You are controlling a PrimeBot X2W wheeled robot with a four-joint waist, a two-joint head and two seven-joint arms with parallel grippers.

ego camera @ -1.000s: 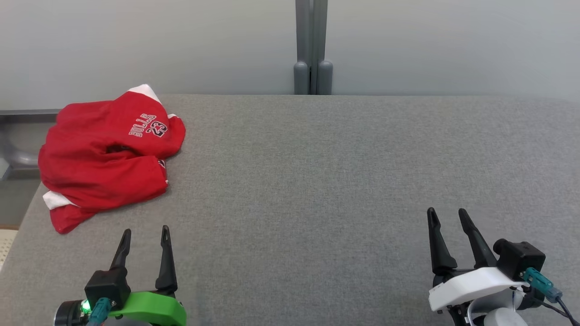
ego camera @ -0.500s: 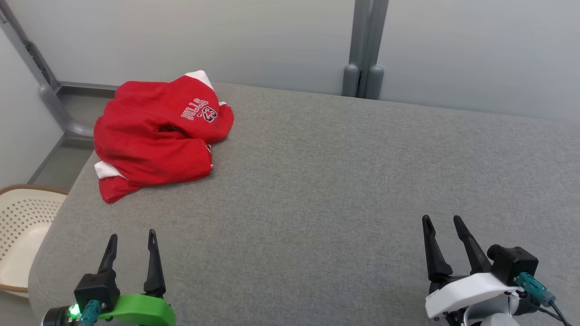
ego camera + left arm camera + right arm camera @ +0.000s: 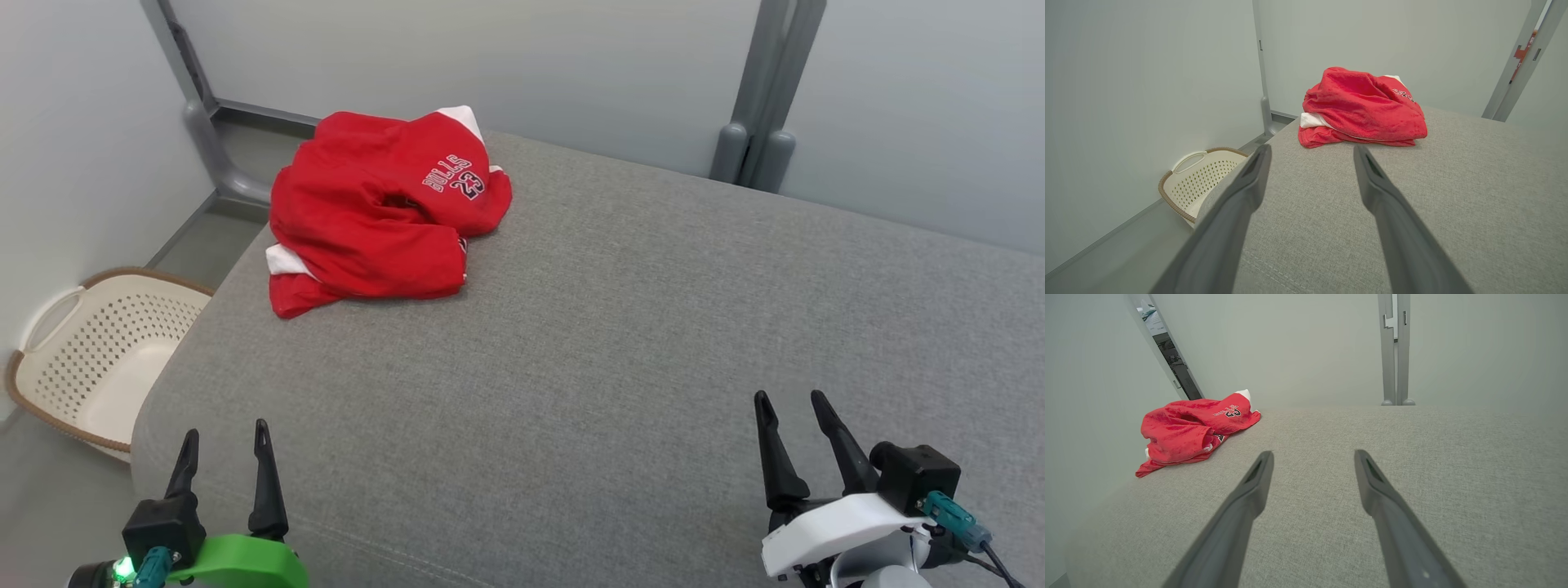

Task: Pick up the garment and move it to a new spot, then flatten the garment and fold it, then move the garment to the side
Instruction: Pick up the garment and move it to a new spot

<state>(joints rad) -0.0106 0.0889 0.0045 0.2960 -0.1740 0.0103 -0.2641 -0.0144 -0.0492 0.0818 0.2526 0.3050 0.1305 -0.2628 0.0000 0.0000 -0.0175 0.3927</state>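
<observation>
garment [image 3: 384,216]: crumpled red heap, upper left of frame, far corner of grey padded surface [image 3: 620,327] | long axis lower-left to upper-right | left tool [image 3: 227,429]: lower left, wide, empty, nearer, heap up-frame slightly right | right tool [image 3: 789,395]: lower right, wide, empty, well apart

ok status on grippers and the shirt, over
Left gripper open, empty. Right gripper open, empty. Shirt bunched at far left corner of grey surface, untouched. Basket on floor, left, out of the way.
</observation>
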